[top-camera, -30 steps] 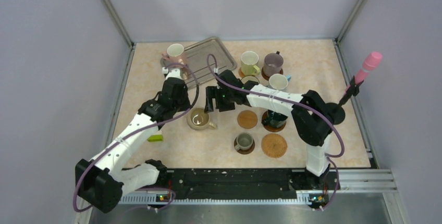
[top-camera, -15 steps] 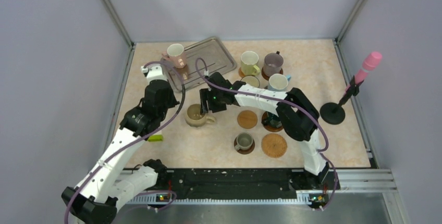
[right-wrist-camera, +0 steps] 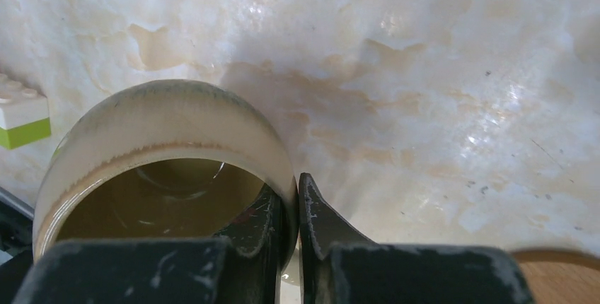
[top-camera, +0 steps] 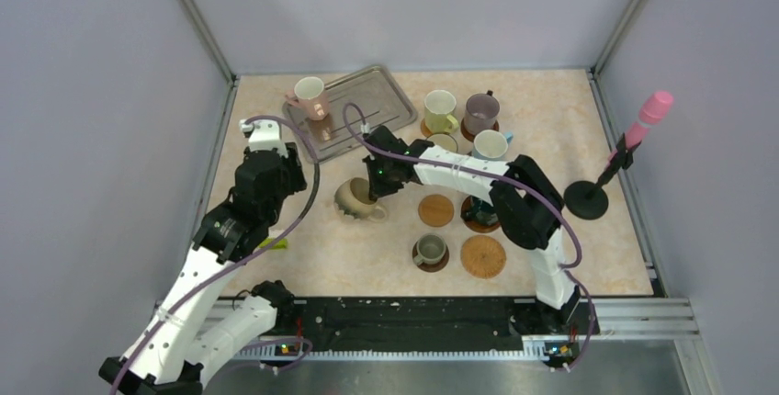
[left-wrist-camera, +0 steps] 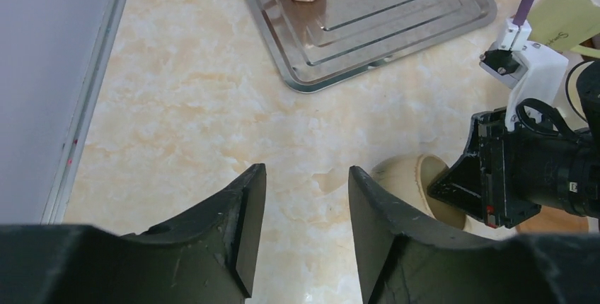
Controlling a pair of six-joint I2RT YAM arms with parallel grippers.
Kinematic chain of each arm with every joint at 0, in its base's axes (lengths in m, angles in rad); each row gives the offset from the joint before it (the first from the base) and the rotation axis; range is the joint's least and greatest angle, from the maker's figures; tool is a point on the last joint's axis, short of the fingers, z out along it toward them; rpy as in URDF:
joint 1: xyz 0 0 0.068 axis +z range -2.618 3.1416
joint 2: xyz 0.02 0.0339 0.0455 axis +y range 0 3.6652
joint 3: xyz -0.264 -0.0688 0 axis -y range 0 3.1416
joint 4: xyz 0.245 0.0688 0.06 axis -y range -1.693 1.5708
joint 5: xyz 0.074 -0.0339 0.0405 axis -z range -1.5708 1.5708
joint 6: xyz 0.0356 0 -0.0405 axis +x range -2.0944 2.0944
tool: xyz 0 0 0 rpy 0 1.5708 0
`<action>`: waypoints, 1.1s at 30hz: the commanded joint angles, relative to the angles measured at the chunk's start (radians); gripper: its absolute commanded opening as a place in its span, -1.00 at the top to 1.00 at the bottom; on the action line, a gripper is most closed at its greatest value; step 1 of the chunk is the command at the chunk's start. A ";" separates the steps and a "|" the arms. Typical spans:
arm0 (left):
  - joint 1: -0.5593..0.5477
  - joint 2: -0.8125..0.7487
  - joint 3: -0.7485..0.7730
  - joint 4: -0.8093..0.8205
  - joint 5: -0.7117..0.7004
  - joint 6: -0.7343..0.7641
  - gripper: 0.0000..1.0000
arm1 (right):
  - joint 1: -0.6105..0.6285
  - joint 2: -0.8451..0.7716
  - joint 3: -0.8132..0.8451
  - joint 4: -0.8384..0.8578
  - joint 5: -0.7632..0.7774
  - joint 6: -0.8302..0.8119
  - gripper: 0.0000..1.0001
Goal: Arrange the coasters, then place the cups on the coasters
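A tan cup [top-camera: 356,198] lies tilted on the table left of centre. My right gripper [right-wrist-camera: 290,187] is shut on its rim [right-wrist-camera: 283,170], one finger inside and one outside. My left gripper [left-wrist-camera: 304,173] hangs open over bare table, left of that cup [left-wrist-camera: 407,180], with nothing between its fingers. A pinkish cup [top-camera: 310,94] stands on the silver tray [top-camera: 367,101]. Yellow-green [top-camera: 439,108], mauve [top-camera: 480,112], light blue [top-camera: 490,144] and small grey-olive [top-camera: 430,250] cups sit on coasters. Two coasters are bare: a brown one [top-camera: 435,209] and a light wood one [top-camera: 483,256].
A black round base with a pink-tipped stick [top-camera: 588,197] stands at the right. A green and white brick [top-camera: 273,243] lies near the left arm. The right arm stretches across the middle, hiding a dark cup [top-camera: 484,211] on its coaster.
My right gripper has shut on the tan cup's rim and tipped the cup over to the right. My left gripper has opened and drawn back to the left, away from the tray.
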State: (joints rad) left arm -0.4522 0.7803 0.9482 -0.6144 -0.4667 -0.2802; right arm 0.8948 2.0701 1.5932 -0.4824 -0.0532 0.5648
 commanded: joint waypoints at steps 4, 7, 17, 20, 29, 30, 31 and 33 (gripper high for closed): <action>0.003 -0.072 -0.063 0.068 0.003 0.053 -0.45 | -0.031 -0.230 0.081 -0.029 0.041 -0.023 1.00; 0.003 -0.066 -0.079 0.070 0.013 0.044 -0.96 | -0.041 -0.319 0.063 -0.065 0.084 -0.030 1.00; 0.003 -0.081 -0.136 0.089 0.054 0.052 -0.97 | -0.067 -0.655 -0.107 -0.280 0.234 -0.033 1.00; 0.003 -0.085 -0.138 0.091 0.057 0.054 -0.97 | -0.068 -0.747 -0.156 -0.380 0.273 0.001 1.00; 0.002 -0.094 -0.143 0.097 0.061 0.059 -0.98 | -0.067 -0.956 -0.323 -0.675 0.367 0.178 1.00; 0.001 -0.096 -0.143 0.096 0.060 0.059 -0.97 | -0.067 -0.969 -0.341 -0.705 0.375 0.206 1.00; 0.001 -0.098 -0.143 0.095 0.060 0.059 -0.97 | -0.067 -0.985 -0.366 -0.726 0.377 0.225 1.00; 0.001 -0.102 -0.144 0.096 0.059 0.059 -0.98 | -0.066 -1.018 -0.402 -0.750 0.380 0.264 1.00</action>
State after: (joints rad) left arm -0.4522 0.6979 0.8070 -0.5755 -0.4114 -0.2325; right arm 0.8299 1.1313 1.2243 -1.1648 0.2886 0.7006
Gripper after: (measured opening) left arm 0.986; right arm 0.050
